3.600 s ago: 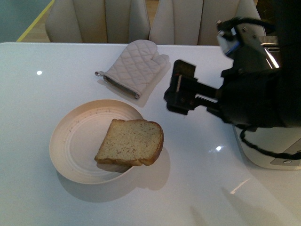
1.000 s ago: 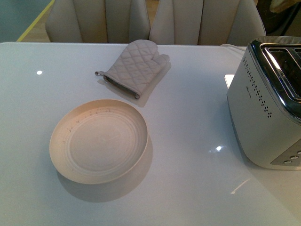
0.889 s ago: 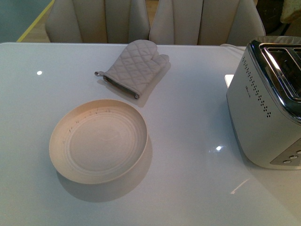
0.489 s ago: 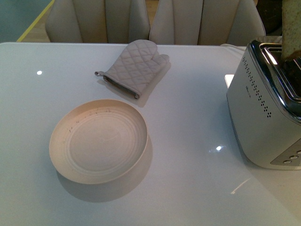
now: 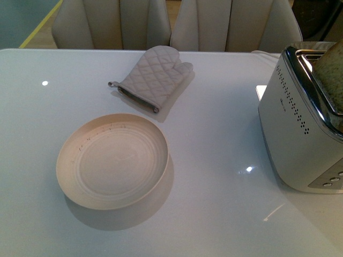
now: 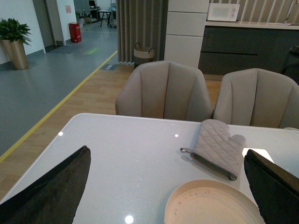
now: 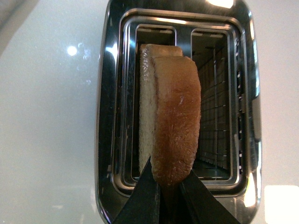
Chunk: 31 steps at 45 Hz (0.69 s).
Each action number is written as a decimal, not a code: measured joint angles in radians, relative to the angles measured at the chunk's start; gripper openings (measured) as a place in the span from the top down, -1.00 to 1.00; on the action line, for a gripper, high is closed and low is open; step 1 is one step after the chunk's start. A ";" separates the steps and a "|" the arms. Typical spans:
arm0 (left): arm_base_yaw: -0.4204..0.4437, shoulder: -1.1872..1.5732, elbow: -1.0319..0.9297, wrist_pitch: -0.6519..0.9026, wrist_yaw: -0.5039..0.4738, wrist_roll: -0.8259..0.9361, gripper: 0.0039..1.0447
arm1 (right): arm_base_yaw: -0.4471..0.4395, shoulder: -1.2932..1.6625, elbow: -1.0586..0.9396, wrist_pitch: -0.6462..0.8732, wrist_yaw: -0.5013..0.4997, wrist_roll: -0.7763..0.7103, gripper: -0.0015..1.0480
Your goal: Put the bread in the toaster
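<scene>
**Mia:** What is changing from half a second ago?

**Ben:** The bread [image 5: 329, 68] is coming down. It was hanging high in the upper right corner. Now it is leaning lower at the right edge, over the shiny top of the toaster [image 5: 297, 134]. A few seconds back it was lying on the plate [image 5: 63, 160], and a black arm was reaching over the table [image 5: 214, 155].

**Mia:** Who is holding it?

**Ben:** The right gripper [image 7: 169, 186] is. In its wrist view the two dark fingers [image 7: 145, 196] are pinching one end of the bread [image 7: 175, 116]. The slice is standing on its edge in one slot of the toaster [image 7: 108, 116], and a lot of it is still sticking up. The slot beside it is showing bare wires.

**Mia:** Is anything getting in the way?

**Ben:** The chrome rim is sitting close around the slice.

**Mia:** And the other hand?

**Ben:** The left gripper [image 6: 167, 154] is spread wide and is gripping nothing. It is looking over the plate [image 6: 187, 192] and the oven mitt [image 6: 215, 147].

**Mia:** What else is around?

**Ben:** The oven mitt [image 5: 154, 75] is lying in the upper middle, above the plate. Beige chairs [image 5: 107, 24] are standing along the top edge.
</scene>
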<state>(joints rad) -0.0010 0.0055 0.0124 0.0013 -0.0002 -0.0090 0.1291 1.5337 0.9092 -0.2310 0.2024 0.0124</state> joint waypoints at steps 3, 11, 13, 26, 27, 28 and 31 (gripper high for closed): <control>0.000 0.000 0.000 0.000 0.000 0.000 -0.87 | -0.003 0.027 0.000 0.013 0.007 0.006 0.82; 0.000 0.000 0.000 0.000 0.000 0.000 -0.87 | -0.011 -0.023 -0.040 0.110 0.036 0.028 0.14; 0.000 0.000 0.000 0.000 0.000 0.000 -0.87 | -0.013 -0.060 -0.054 0.135 0.036 0.028 0.01; 0.000 0.000 0.000 0.000 0.000 0.000 -0.87 | -0.039 -0.436 -0.187 0.246 0.051 0.032 -0.78; 0.000 0.000 0.000 0.000 0.000 0.000 -0.87 | -0.060 -0.493 -0.240 0.336 -0.018 0.021 -0.69; 0.000 0.000 0.000 0.000 0.000 0.000 -0.87 | -0.076 -0.528 -0.278 0.404 -0.074 0.019 -0.63; 0.000 0.000 0.000 0.000 0.000 0.000 -0.87 | -0.118 -0.629 -0.402 0.613 -0.180 0.009 -0.37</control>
<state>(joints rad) -0.0010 0.0055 0.0124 0.0013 -0.0002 -0.0090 0.0113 0.9047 0.5072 0.3824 0.0227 0.0212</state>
